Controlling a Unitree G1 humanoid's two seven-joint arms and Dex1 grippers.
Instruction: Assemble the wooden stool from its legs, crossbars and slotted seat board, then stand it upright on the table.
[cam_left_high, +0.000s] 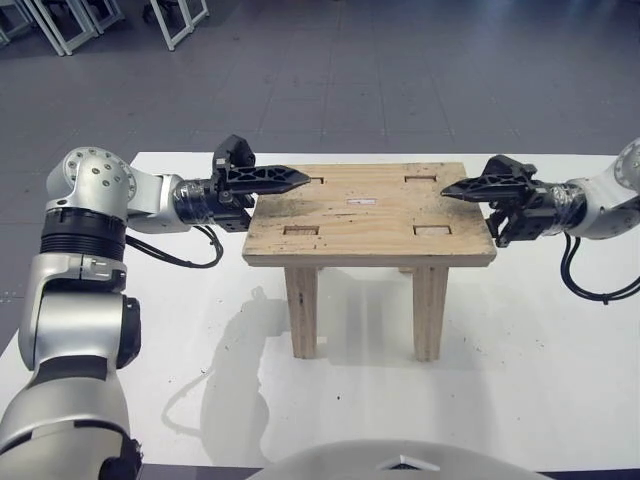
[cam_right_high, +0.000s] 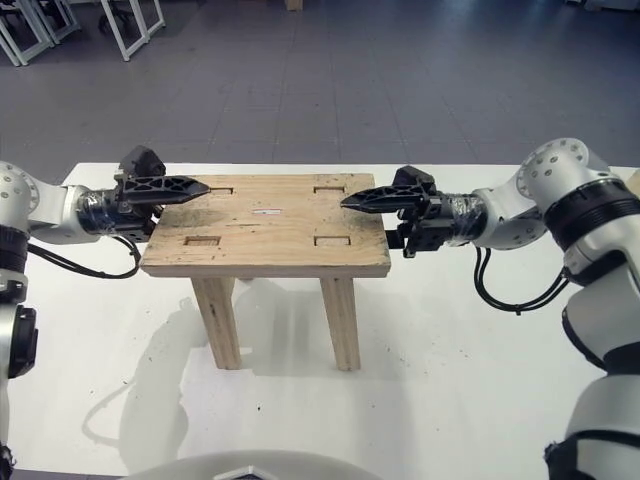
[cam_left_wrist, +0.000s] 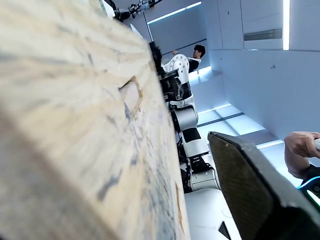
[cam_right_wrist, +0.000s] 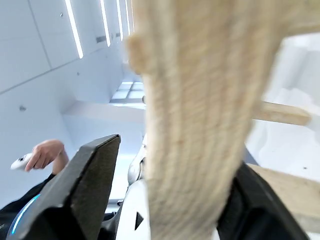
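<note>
The stool stood upright near the middle of the white table, fully put together: seat board flat on top, two front legs and planted on the table, the rear ones mostly hidden behind them. Four rectangular slots showed in the board, one near each corner, recessed and shadowed inside.

Left gripper was at the board's left edge, arm stretched in level from the left. Its upper finger lay over the top face, pointing toward the far-left slot. In the left wrist view one finger sat apart from the wood, w/ a clear gap, so the jaws were parted around the edge, not clamped on it.

Right gripper mirrored this at the board's right edge, tip reaching over the top between the two right-hand slots. Right wrist view showed the board's edge running between the two fingers: one finger stood off from the wood, the other was close against it, prob. touching, though the view is too tight to be sure. Jaws parted here too, straddling the seat.
</note>
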